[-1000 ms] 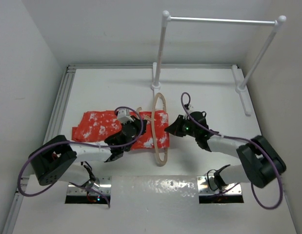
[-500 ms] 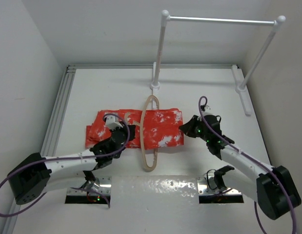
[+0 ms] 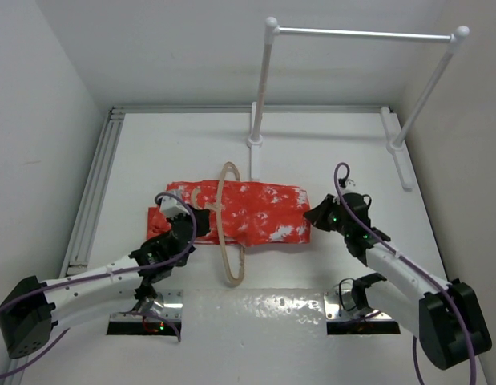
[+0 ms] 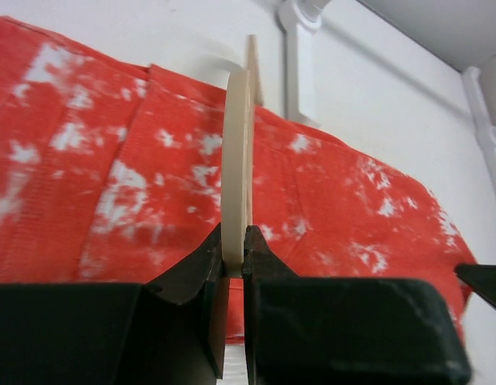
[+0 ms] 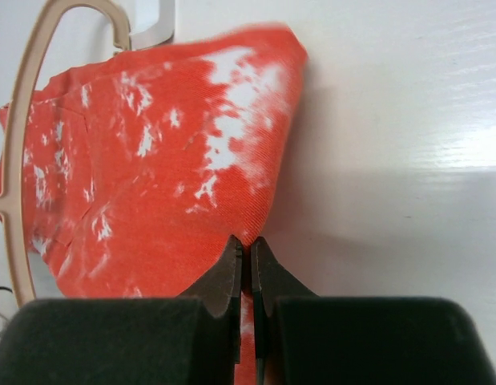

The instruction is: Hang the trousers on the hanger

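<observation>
Left tool (image 4: 234, 258) clamped tight on the hanger (image 4: 235, 168), right tool (image 5: 246, 255) pinched the trousers (image 5: 151, 184) at their edge; both grips showed clearly only from the wrists.

Table (image 3: 336, 152): white, walled in white.
Rail (image 3: 364, 33): white bar on two posts, standing at my far right.
Track (image 3: 92, 192): grey slotted strip along the table's left edge.

Left arm (image 3: 87, 278): white tubular links, black joint housings.
Right arm (image 3: 404, 271): same white links, bulky black base joint.
Cables (image 3: 336, 178): purple, looping along both arms.
Left gripper (image 4: 233, 249): matte black, blocky body, fingers tapering to thin tips.
Right gripper (image 5: 249, 250): matte black, same wedge-shaped fingers.
</observation>
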